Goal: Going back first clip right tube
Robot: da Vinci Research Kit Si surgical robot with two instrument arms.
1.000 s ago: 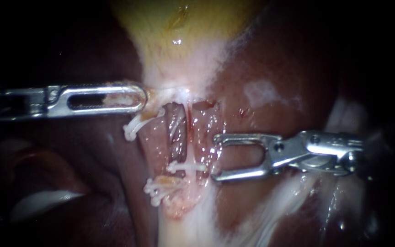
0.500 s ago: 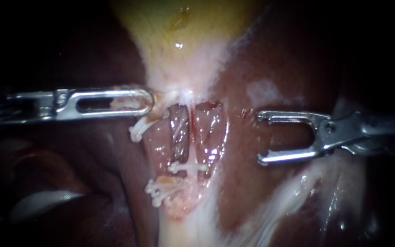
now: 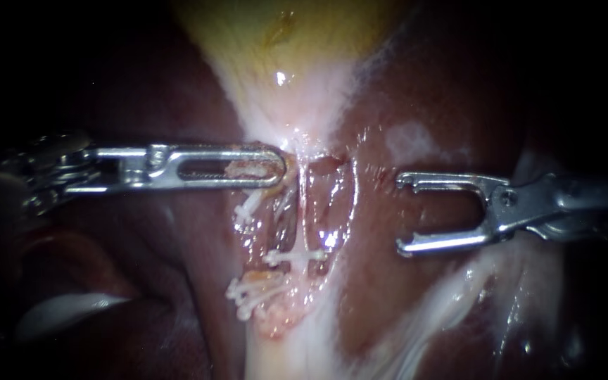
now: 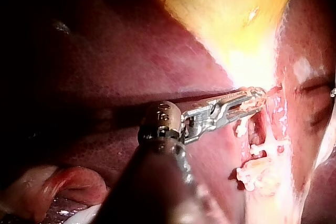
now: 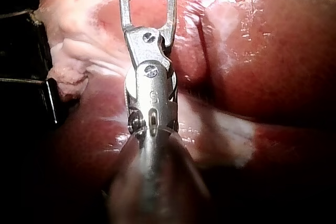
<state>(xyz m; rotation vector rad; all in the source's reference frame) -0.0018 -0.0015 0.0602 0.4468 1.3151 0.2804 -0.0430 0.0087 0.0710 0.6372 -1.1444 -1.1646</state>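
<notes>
The gallbladder (image 3: 283, 49) was clamped at its neck by the left instrument (image 3: 276, 166), seemingly to keep the right tube (image 3: 303, 207) taut. At three o'clock of its clip (image 3: 291, 257), the right instrument (image 3: 400, 212) was held wide-jawed, empty, well clear.

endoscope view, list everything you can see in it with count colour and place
gallbladder: one, yellow, top centre
liver: one, dark red-brown, around everything else
pale tissue: one band, whitish pink, from the gallbladder's neck down the middle
tube: one I can tell, thin and pale, running down from the neck
clips: at least three, white; one below the left tool's tip, one across the tube, a cluster lower down
left tool: one, silver, from the left, jaws shut on the pale tissue at the neck
right tool: one, silver, from the right, jaws open and empty over the liver, apart from the clips
</notes>
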